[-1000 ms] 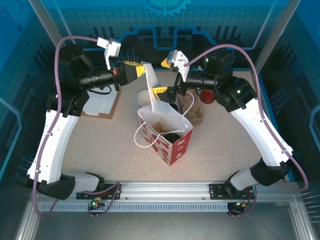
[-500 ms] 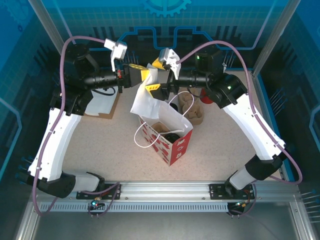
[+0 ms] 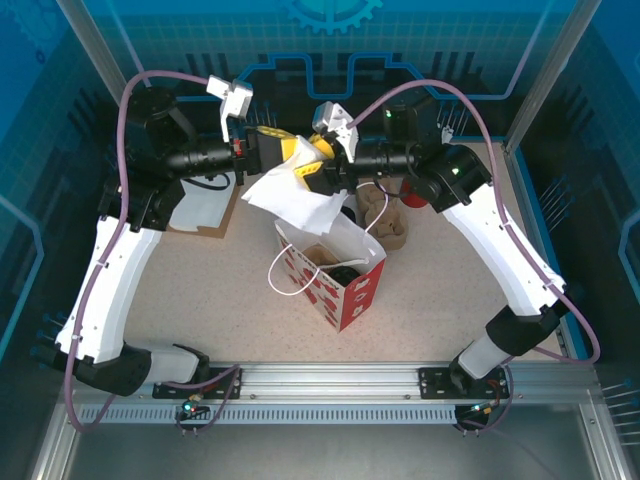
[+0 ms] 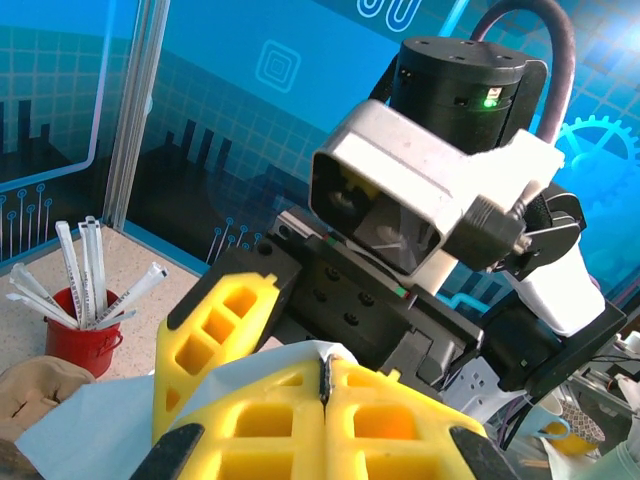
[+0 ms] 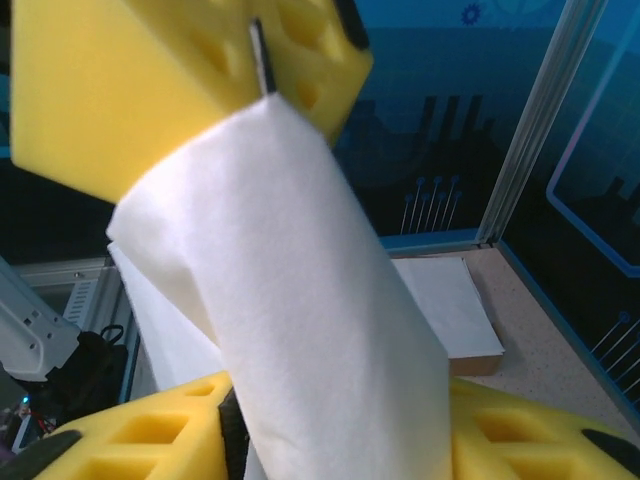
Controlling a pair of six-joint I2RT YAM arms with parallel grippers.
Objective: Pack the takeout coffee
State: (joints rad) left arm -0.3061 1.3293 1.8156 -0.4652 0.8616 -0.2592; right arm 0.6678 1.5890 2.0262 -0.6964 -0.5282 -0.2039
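Bare table (image 3: pixel 200 290) lies between the arm bases and the bag (image 3: pixel 350 290), with free room to the bag's left and right as well. The bag stands open, red and white; its print is too small to read. Inside it, beside a brown insert (image 3: pixel 320 254), a round black lid marks the coffee (image 3: pixel 346 272). Over the bag's far left rim hangs a white napkin (image 3: pixel 290 200), now bunched and spread sideways, where a second ago it hung straight down. The left gripper (image 3: pixel 290 152) is clamped on the napkin's top edge, as before. The right gripper (image 3: pixel 320 168), wide and apart a second ago, has swung left to meet the left one and narrowed, its yellow fingers on either side of the napkin; whether they pinch it I cannot tell. Just behind the bag sit a brown carrier (image 3: pixel 392 228) and a red straw cup (image 3: pixel 415 198). A pad (image 3: pixel 200 210) lies far left, near the wall.
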